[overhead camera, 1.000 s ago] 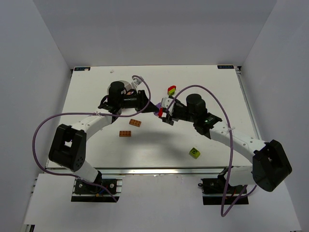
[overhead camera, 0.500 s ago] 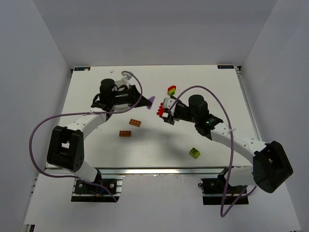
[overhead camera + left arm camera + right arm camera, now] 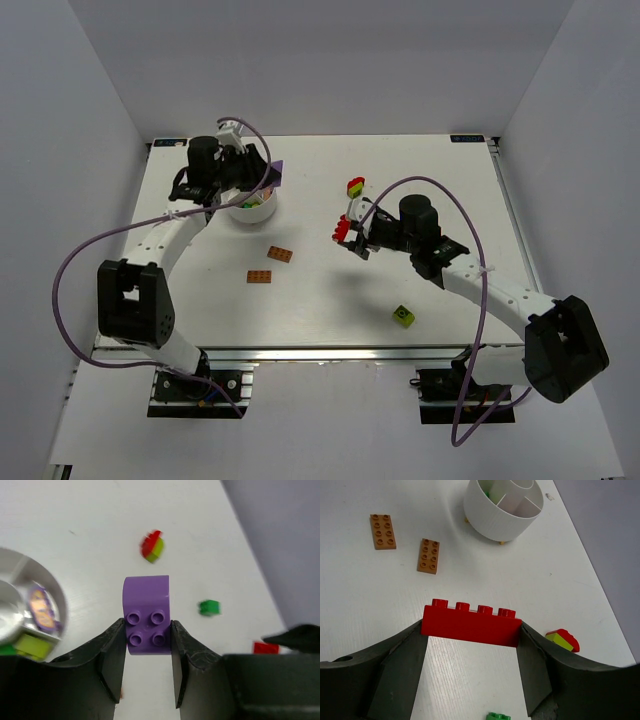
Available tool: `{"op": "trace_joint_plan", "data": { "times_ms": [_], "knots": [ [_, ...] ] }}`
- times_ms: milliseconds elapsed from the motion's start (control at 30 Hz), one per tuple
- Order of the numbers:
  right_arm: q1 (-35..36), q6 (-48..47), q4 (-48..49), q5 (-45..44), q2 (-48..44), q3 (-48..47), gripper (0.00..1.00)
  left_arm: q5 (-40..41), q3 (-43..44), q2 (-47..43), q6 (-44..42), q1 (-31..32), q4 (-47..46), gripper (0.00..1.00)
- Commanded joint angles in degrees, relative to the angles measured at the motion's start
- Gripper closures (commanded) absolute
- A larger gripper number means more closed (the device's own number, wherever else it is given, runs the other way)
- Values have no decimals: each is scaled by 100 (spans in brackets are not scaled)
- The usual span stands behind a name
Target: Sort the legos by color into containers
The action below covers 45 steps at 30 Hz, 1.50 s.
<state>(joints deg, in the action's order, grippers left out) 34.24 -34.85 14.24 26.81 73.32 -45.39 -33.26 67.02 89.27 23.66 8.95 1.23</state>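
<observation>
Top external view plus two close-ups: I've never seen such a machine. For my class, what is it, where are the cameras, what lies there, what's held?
Two robot arms with two-finger grippers work at a white table. One camera looks down from above; one rides on each wrist. The left gripper holds a purple brick near the white divided dish; the right gripper holds a red brick. Loose on the table: two orange plates, a lime-green block, a green cube, a red-yellow-green piece.

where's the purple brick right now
The purple brick is held in the left gripper, just left of the top view's centre, raised just beside the white dish.
</observation>
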Motion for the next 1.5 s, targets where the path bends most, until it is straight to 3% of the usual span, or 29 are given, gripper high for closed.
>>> {"op": "trace_joint_plan", "data": {
  "times_ms": [0, 33, 167, 367, 833, 1467],
  "knots": [
    [4, 136, 70, 272, -160, -41, 100, 1653, 828, 256, -1124, 326, 1096, 100],
    [4, 136, 61, 307, -151, -32, 100, 2178, 1013, 362, -1266, 509, 1359, 100],
    [4, 207, 44, 404, -178, -32, 100, 3024, 1453, 906, -1882, 880, 1204, 100],
    [-14, 259, 26, 509, -265, -23, 100, 3754, 1849, 1478, -2278, 977, 1221, 100],
    [-40, 303, 0, 597, -195, -41, 100, 3958, 2359, 2120, -2577, 968, 1502, 100],
    [-145, 391, -27, 800, -160, -76, 100, 4450, 2245, 2208, -2788, 968, 1450, 100]
  ]
}}
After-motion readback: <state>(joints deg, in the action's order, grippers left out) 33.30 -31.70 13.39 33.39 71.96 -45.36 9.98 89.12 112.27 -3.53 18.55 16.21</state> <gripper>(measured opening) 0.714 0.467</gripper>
